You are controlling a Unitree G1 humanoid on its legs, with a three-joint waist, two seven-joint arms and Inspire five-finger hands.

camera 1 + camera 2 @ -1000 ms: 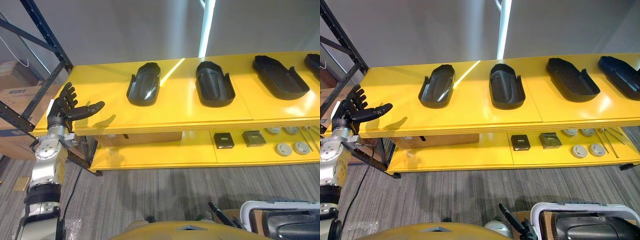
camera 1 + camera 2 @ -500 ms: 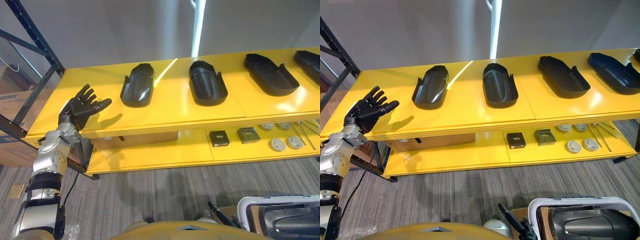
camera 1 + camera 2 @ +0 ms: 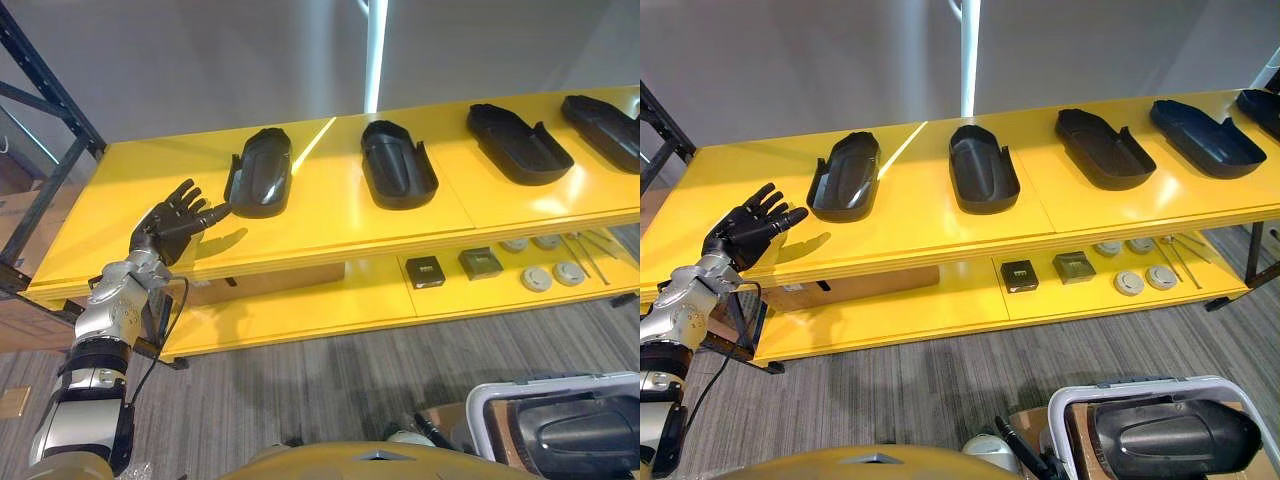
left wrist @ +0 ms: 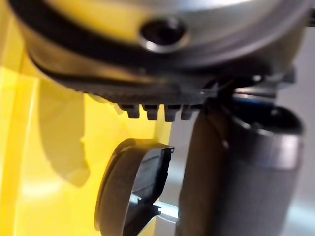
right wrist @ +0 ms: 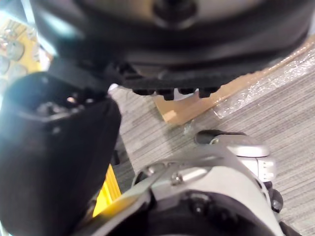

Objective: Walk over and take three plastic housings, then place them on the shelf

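Several black plastic housings lie in a row on the top board of the yellow shelf [image 3: 330,215]. The leftmost housing [image 3: 258,172] is the one nearest my left hand [image 3: 165,228], which hovers open over the board with its fingers spread, the tips close to the housing's near end. That housing [image 4: 130,191] also shows past the hand in the left wrist view. Another black housing [image 3: 580,435] lies in a white-rimmed bin [image 3: 490,400] at the lower right. My right hand [image 5: 187,44] shows as a dark bulk above the carpet, with a black shape [image 5: 49,147] beside it.
The lower yellow board carries two small dark boxes [image 3: 425,271], round discs [image 3: 568,272] and thin metal tools. A cardboard box [image 3: 270,281] sits under the top board. A dark steel rack [image 3: 45,75] stands at the left. Grey carpet lies in front.
The camera has shifted, sliding the shelf leftward in view. My left hand has moved right along the board, from its left edge toward the leftmost housing, and stays open.
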